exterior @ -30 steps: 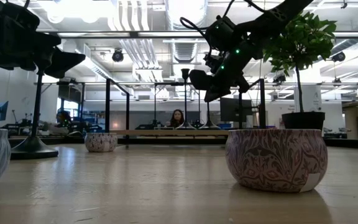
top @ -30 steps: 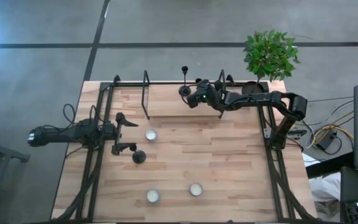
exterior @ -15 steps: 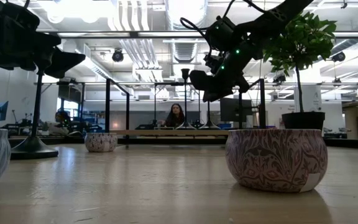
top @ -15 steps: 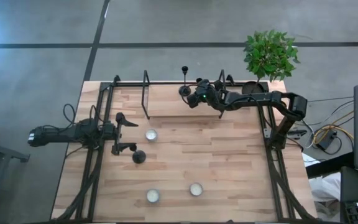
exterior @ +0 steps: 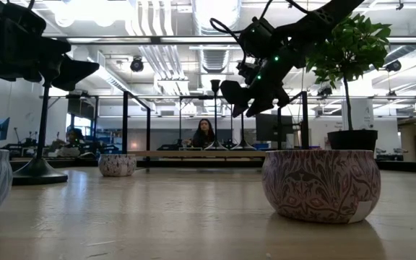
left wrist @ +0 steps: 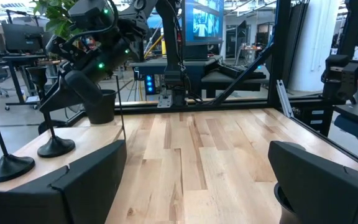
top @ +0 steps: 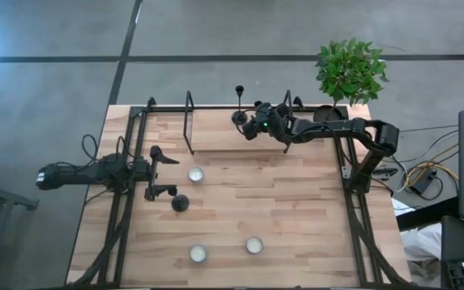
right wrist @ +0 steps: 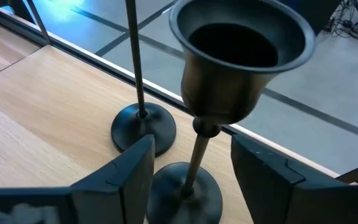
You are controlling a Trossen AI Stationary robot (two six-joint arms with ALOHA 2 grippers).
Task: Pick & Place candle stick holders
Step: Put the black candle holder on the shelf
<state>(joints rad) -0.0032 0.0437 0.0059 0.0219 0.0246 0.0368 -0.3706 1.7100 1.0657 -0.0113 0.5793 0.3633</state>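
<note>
Two black candle stick holders stand on their round bases at the table's far edge. One (right wrist: 143, 127) is beside my right gripper. The other (right wrist: 238, 56) has its thin stem (right wrist: 194, 158) between my right gripper's (right wrist: 191, 171) open fingers, which stand on either side of it without touching. In the high view one holder (top: 238, 105) shows beside the right gripper (top: 246, 123). A third holder (top: 180, 201) stands by my left gripper (top: 166, 171), which is open and empty at the table's left.
Three small patterned bowls with white candles (top: 196, 175) (top: 198, 254) (top: 254, 244) stand on the wood table. A potted green plant (top: 350, 68) is at the far right corner. A black frame bar (top: 189, 121) stands at the far edge. A person (exterior: 204, 133) sits in the room behind.
My right gripper has opened in place at the far edge, around the holder's stem. Nothing else has moved.
</note>
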